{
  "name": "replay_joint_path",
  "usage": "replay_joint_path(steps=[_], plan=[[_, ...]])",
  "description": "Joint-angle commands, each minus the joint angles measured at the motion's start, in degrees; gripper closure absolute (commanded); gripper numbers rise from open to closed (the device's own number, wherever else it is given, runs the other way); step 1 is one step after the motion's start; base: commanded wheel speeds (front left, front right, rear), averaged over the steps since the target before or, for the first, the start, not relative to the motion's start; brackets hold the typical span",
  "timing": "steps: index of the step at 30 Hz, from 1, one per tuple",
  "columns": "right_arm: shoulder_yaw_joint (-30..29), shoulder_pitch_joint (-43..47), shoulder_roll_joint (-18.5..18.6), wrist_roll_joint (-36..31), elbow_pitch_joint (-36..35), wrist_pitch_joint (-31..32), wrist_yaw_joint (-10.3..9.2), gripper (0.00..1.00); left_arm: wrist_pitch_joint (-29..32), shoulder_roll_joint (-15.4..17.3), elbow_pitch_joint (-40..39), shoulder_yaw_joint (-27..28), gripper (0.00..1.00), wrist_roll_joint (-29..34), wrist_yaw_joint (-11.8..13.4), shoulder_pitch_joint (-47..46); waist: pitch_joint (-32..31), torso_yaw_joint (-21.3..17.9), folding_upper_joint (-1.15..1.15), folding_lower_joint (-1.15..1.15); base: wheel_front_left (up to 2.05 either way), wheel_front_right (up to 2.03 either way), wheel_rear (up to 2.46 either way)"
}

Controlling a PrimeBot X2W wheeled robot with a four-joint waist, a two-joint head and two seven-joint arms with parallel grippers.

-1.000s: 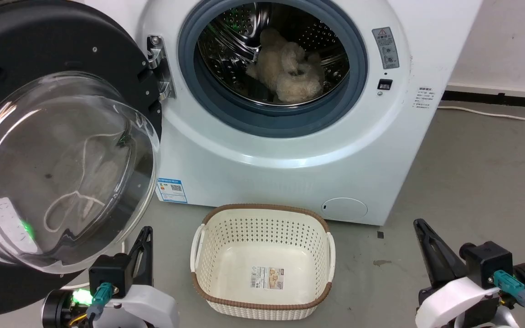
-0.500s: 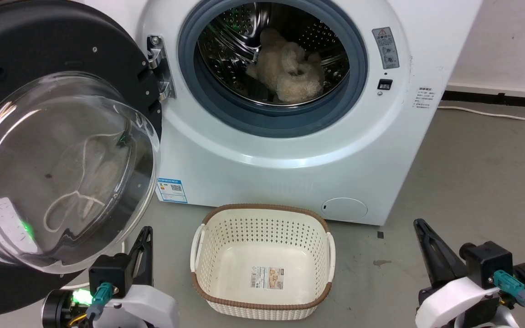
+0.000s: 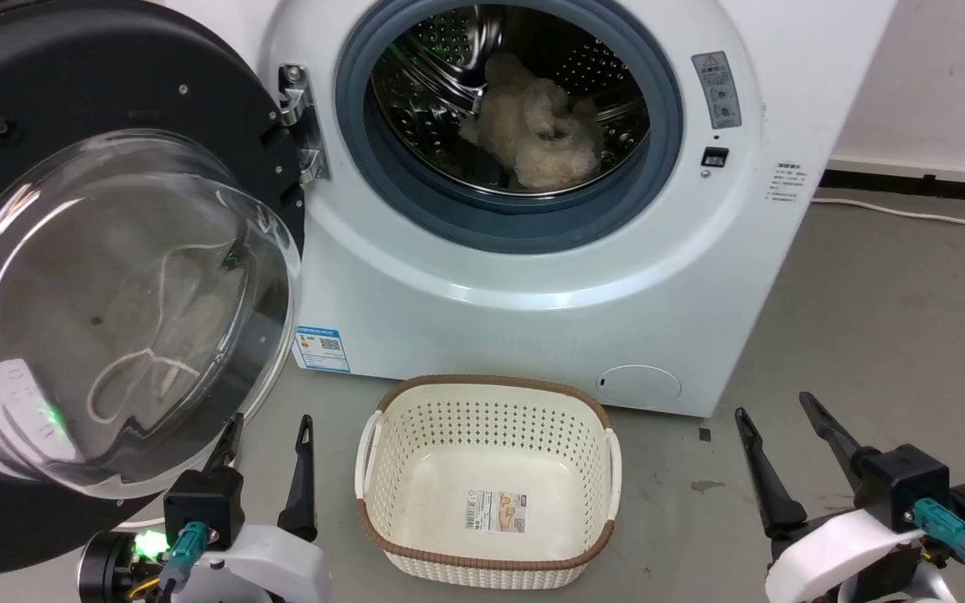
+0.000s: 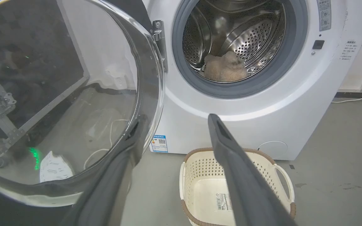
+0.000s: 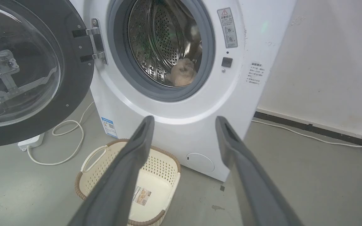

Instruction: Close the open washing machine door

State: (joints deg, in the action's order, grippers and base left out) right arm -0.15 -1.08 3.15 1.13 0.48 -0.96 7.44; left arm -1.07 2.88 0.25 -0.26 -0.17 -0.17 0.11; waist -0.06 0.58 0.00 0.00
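1. The washing machine [image 3: 533, 318]: white front-loader, standing on the grey floor ahead of the robot, its round opening facing it and showing the steel drum.

2. The washing machine door [image 3: 72, 100]: black-rimmed, with a clear glass bowl. It is hanging wide open on the robot's left, swung out on the hinge [image 3: 298, 126] at the left edge of the opening. The bowl is bulging toward the head camera. The free edge is lying farthest left, away from the opening.

3. Laundry basket [image 3: 491, 385]: cream, perforated, sitting on the floor in front of the machine, between the two arms.

4. Left gripper [image 3: 270, 423]: jaws standing wide apart and holding nothing. It is pointing up just below the door's lower rim. In the left wrist view one finger is overlapping the edge of the glass bowl; contact cannot be told.

5. Right gripper [image 3: 771, 406]: jaws likewise spread wide and empty, waiting low on the right, well apart from the door.

6. Fluffy beige item [image 3: 533, 134]: lying inside the drum.

Note on the coming move: the door is lying up and to the left of the left jaws, so the left arm is by far the nearer. The swing is turning about the upright hinge line, so the closing push probably needs to carry the free edge rightward toward the opening.
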Motion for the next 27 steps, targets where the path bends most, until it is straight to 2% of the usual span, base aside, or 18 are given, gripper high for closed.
replay_joint_path(steps=[1,17,27], plan=[[-0.1,0.3,0.0,0.7,0.1,-0.6,0.0,0.0,-0.4,0.1,-0.2,0.1,0.0,-0.1,0.0,0.2,0.0,0.1,0.0,0.0,0.0,0.0,0.0],[1.0,1.2,-0.1,1.7,0.7,-2.5,0.01,0.0,-2.4,0.3,-0.2,0.0,0.0,-0.2,-0.4,0.8,-0.8,5.6,0.0,0.0,0.0,0.0,0.0],[4.8,-1.1,0.3,2.8,2.6,-4.2,0.02,0.0,-4.0,0.3,-2.1,1.3,0.0,-0.8,0.5,2.2,0.0,9.6,0.0,0.0,0.0,0.0,0.0]])
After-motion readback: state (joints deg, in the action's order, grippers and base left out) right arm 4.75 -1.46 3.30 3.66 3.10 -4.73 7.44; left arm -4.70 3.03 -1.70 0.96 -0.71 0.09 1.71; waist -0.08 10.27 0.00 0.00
